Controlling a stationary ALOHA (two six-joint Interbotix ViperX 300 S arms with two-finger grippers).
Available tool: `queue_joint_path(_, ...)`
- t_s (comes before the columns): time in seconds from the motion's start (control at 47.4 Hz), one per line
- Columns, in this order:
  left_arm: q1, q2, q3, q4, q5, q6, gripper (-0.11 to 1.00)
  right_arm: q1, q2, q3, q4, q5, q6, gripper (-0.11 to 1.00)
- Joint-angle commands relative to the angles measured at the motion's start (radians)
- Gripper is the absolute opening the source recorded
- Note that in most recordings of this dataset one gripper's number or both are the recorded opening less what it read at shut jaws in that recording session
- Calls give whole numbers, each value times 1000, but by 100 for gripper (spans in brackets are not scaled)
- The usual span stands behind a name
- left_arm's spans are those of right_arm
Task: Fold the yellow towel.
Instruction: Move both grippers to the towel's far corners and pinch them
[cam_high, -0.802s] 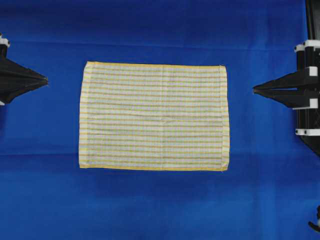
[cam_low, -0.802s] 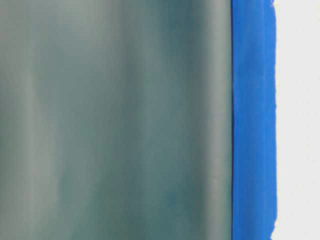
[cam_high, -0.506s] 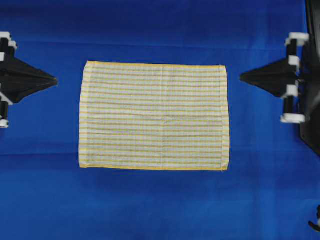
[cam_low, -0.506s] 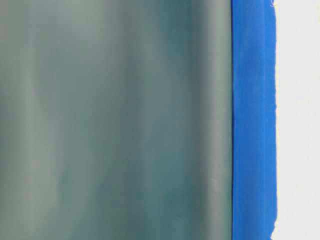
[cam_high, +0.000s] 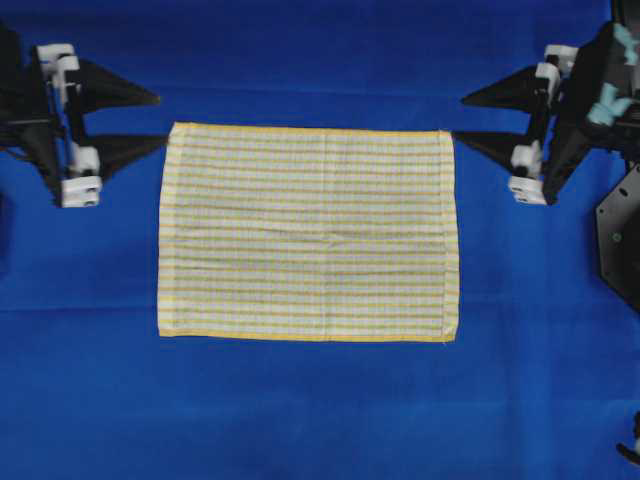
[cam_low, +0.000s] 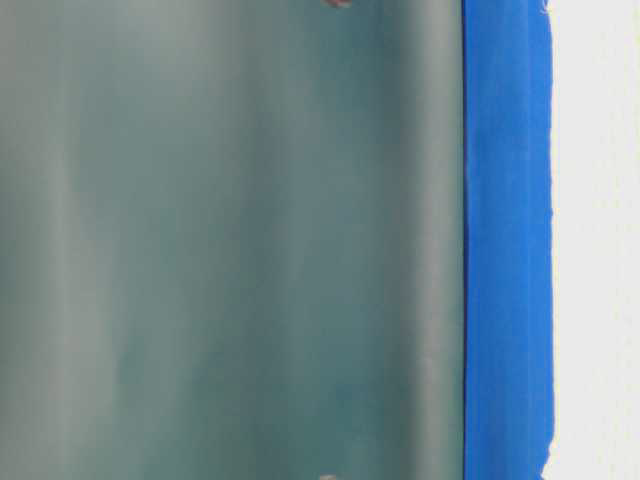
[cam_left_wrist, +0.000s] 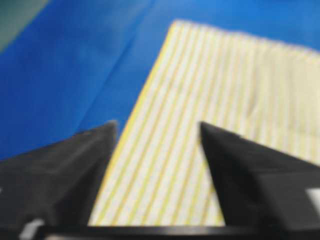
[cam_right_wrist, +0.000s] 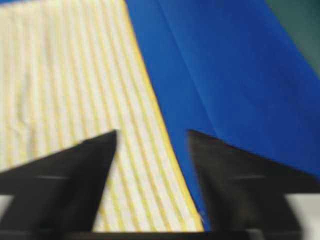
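Lying flat on the blue cloth (cam_high: 320, 420), the yellow towel (cam_high: 308, 232) is fully spread out, not yet folded. Both the left gripper (cam_high: 155, 122) and the right gripper (cam_high: 462, 118) have their jaws spread wide, each approaching a far corner. To do this well, I'd say both should pinch only the hem, together, and lift evenly so the edge stays straight.

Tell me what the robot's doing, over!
Left gripper open, right gripper open, approaching towel's top corners. Towel flat, unfolded. Nothing in the way.
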Motion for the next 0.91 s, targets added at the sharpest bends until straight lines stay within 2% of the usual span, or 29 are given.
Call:
queue_joint_path(0.0,37,77,-11,-2,-35,-2,76,-35,51,2,17,-40,0,74)
queue_joint_path(0.042,58,114,-9,-2,-49,-2,82,-49,77,6,21,-57,0,75)
queue_joint_path(0.148,106,209,-5,-3,-84,-2,72,-74,147,14,31,-107,0,70)
queue_joint_path(0.232,126,291,-3,-3,-123,-2,71,-84,218,15,37,-150,0,70)
queue_joint_path(0.549,127,486,-29,-12,-227,-3,72,-115,448,6,66,-273,0,69)
queue_joint_path(0.886,127,574,-32,-40,-239,-3,69,-103,532,-6,69,-273,0,66)
